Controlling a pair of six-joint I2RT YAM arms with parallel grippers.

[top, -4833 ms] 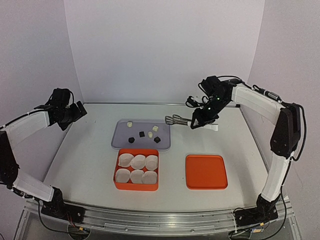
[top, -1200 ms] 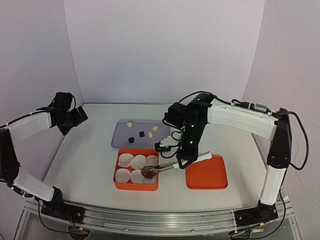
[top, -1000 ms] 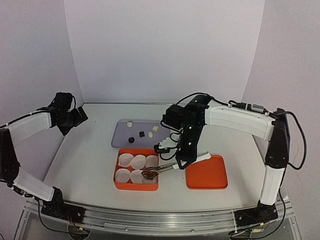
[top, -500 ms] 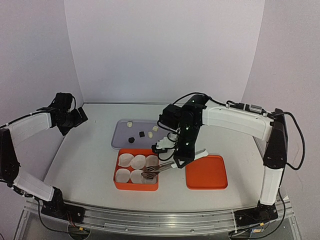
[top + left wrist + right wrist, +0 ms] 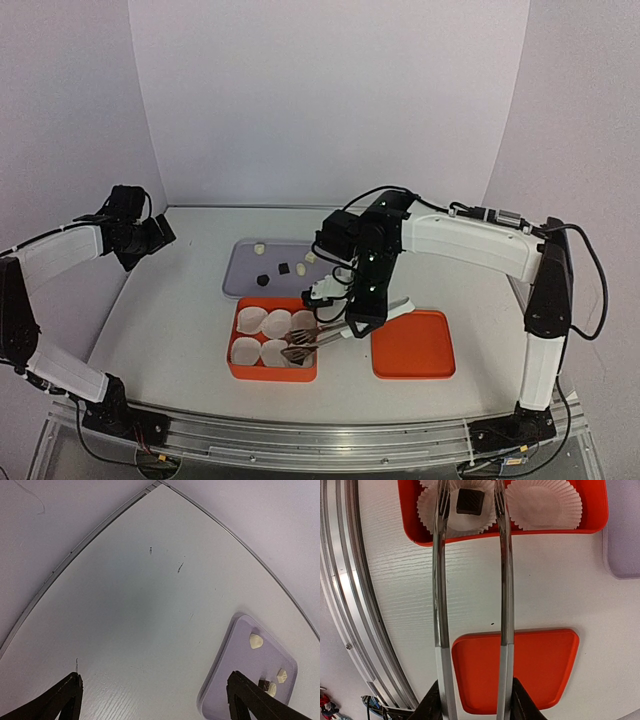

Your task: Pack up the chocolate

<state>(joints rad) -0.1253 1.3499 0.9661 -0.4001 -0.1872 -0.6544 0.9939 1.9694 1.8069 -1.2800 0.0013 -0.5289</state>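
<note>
Right wrist view: right gripper [image 5: 475, 701] clamps tongs [image 5: 440, 580], tips apart around one dark chocolate [image 5: 470, 501] in paper cup [image 5: 465, 524], orange box [image 5: 414, 527]. Other pieces [image 5: 283, 268] on purple tray [image 5: 240, 262]. Left gripper [image 5: 154, 680] apart, above counter [image 5: 180, 300].

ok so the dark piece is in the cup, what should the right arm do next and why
Probably lift the tongs straight up out of the box. The dark piece already sits in its paper cup, and the tong tips stand apart either side of it, gripping nothing. Five pieces wait on the purple tray, the likely next stop.
</note>
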